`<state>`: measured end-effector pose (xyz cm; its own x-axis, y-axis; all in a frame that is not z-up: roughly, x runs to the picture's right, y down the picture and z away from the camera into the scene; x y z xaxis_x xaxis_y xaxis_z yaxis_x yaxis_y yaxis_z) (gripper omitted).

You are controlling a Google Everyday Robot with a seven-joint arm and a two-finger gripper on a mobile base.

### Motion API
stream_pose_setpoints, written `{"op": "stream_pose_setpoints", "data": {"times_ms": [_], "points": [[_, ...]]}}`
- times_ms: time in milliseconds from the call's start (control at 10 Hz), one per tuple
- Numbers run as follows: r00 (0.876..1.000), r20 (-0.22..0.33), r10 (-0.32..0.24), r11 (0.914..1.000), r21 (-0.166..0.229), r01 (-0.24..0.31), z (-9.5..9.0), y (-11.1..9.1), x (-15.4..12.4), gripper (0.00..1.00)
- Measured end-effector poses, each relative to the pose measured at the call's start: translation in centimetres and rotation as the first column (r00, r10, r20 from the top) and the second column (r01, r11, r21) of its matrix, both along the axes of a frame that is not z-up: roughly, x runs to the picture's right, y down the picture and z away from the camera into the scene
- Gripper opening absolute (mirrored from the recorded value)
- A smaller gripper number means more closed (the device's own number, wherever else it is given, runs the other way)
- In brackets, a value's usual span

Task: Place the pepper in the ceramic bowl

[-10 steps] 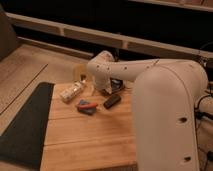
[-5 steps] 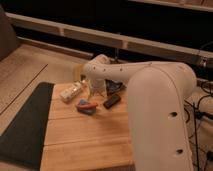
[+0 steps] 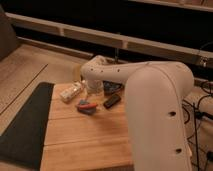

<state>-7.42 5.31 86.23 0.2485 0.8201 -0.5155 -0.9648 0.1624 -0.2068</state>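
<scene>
The pepper (image 3: pixel 89 105) is a small red-orange piece lying on top of the blue-grey block (image 3: pixel 85 108) on the wooden board (image 3: pixel 85 140). The ceramic bowl (image 3: pixel 113 88) is dark and shows only in part behind my white arm (image 3: pixel 150 100), at the back of the board. My gripper (image 3: pixel 94 88) hangs at the arm's far end, low over the back of the board. It is just behind the pepper and left of the bowl, and holds nothing that I can see.
A dark brown bar (image 3: pixel 111 101) lies right of the pepper. A pale tan packet (image 3: pixel 71 92) lies at the back left of the board. A dark mat (image 3: pixel 25 125) lies left of the board. A dark rail wall (image 3: pixel 60 30) runs behind, and cables hang at the right.
My arm has swung left and nearer to the camera, and now covers more of the board's right side. The pepper, block, bar and packet have not moved.
</scene>
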Motion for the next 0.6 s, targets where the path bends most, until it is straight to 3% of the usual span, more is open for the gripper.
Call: {"op": "stream_pose_setpoints", "data": {"times_ms": [300, 600], "points": [[1.0, 0.024, -0.002, 1.0, 0.004, 0.002, 0.1, 0.6, -1.1, 0.65], [0.998, 0.056, -0.026, 0.9992, -0.028, 0.028, 0.5, 2.4, -2.2, 0.65]]}}
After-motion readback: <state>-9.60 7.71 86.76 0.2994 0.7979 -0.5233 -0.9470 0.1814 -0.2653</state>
